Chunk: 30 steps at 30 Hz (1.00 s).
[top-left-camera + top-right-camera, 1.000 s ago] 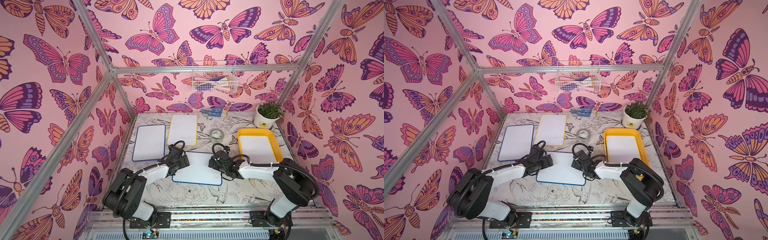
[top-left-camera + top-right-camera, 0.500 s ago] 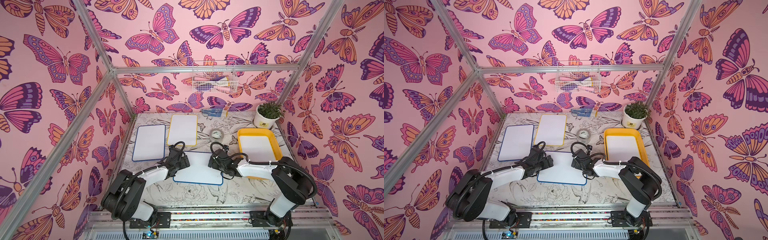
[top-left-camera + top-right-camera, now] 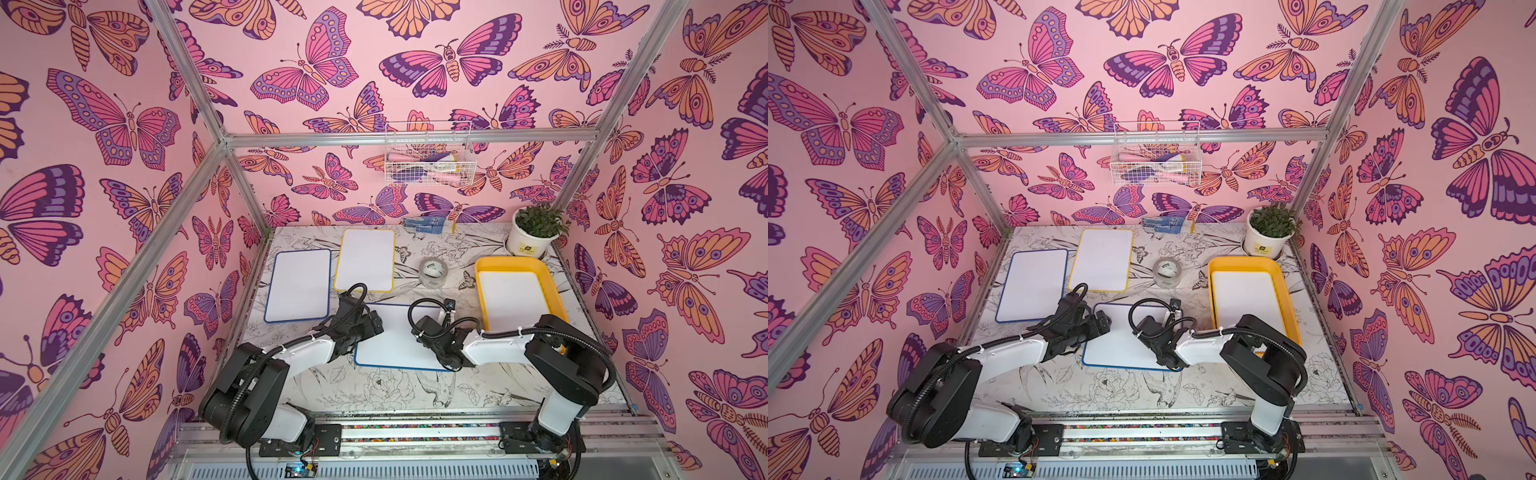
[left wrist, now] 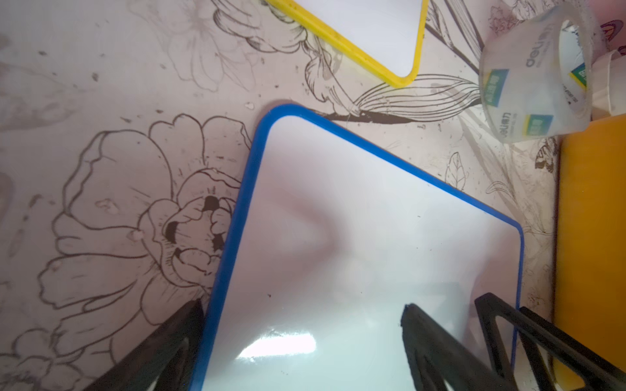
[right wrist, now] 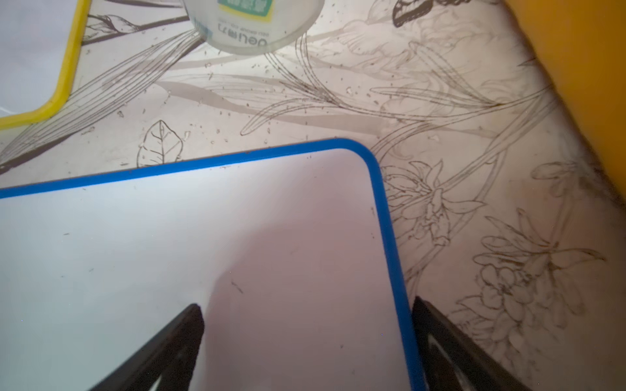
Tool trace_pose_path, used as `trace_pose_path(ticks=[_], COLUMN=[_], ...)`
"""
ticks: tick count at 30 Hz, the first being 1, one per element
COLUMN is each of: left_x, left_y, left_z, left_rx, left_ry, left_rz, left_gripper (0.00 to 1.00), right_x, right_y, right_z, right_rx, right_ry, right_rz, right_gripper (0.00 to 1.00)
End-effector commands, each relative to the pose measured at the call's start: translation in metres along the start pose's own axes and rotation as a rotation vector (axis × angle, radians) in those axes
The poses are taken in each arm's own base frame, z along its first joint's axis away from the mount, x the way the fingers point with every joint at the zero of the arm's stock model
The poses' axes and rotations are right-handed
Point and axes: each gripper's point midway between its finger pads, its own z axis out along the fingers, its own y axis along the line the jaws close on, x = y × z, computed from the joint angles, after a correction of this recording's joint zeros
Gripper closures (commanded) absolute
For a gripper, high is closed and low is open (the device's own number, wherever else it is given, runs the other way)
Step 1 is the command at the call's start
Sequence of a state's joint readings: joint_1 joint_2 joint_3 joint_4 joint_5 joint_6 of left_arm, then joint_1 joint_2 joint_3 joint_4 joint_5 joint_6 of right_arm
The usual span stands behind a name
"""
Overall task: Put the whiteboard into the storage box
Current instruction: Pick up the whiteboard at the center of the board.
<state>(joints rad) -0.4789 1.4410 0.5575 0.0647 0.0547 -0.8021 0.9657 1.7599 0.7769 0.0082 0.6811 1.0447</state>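
Note:
A blue-framed whiteboard (image 3: 399, 338) (image 3: 1121, 338) lies flat mid-table. My left gripper (image 3: 374, 322) (image 4: 301, 306) is open at its left edge, one finger (image 4: 416, 331) over the white face and the other outside the blue frame. My right gripper (image 3: 419, 332) (image 5: 306, 303) is open at the right edge, straddling the frame the same way. Neither grips the board (image 4: 355, 237) (image 5: 203, 254). The yellow storage box (image 3: 517, 264) (image 3: 1246, 262) stands to the right with a white board lying inside it.
A second blue-framed whiteboard (image 3: 299, 284) and a yellow-framed one (image 3: 365, 259) lie at the back left. A clear tape roll (image 3: 433, 272) sits between them and the box. A potted plant (image 3: 530, 232) stands in the back right corner. A wire basket (image 3: 428, 162) hangs on the back wall.
Both grippers have moved slightly at the middle whiteboard's side edges. The right jaws have widened a little. The board has moved slightly to the right.

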Motion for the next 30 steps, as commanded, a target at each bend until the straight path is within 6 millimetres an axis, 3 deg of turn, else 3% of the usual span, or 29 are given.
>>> trace_pose_path(ticks=[1,7,15,20,24,30], left_x=[0.103,0.104,0.105,0.106,0.107,0.116], left_y=[0.063,0.067,0.071,0.071,0.07,0.063], left_z=[-0.004,-0.002,-0.001,0.0,0.002,0.012], left_rx=[-0.192,-0.209,-0.226,-0.229,-0.236,-0.238], left_ry=[0.381,0.383,0.386,0.388,0.391,0.428], left_rz=[-0.103,-0.105,-0.104,-0.102,-0.084,-0.037], left_gripper=[0.06,0.06,0.06,0.06,0.07,0.07], right_x=[0.039,0.051,0.039,0.054,0.064,0.093], right_y=[-0.03,-0.033,-0.048,-0.047,-0.036,-0.003], right_z=[0.008,0.001,-0.009,-0.005,-0.002,-0.001], right_rx=[0.051,0.044,0.06,0.053,0.022,-0.124], right_ry=[0.056,0.049,-0.031,0.028,0.089,0.246], right_rz=[0.064,0.081,0.106,0.111,0.088,0.046], right_gripper=[0.01,0.0,0.01,0.01,0.01,0.01])
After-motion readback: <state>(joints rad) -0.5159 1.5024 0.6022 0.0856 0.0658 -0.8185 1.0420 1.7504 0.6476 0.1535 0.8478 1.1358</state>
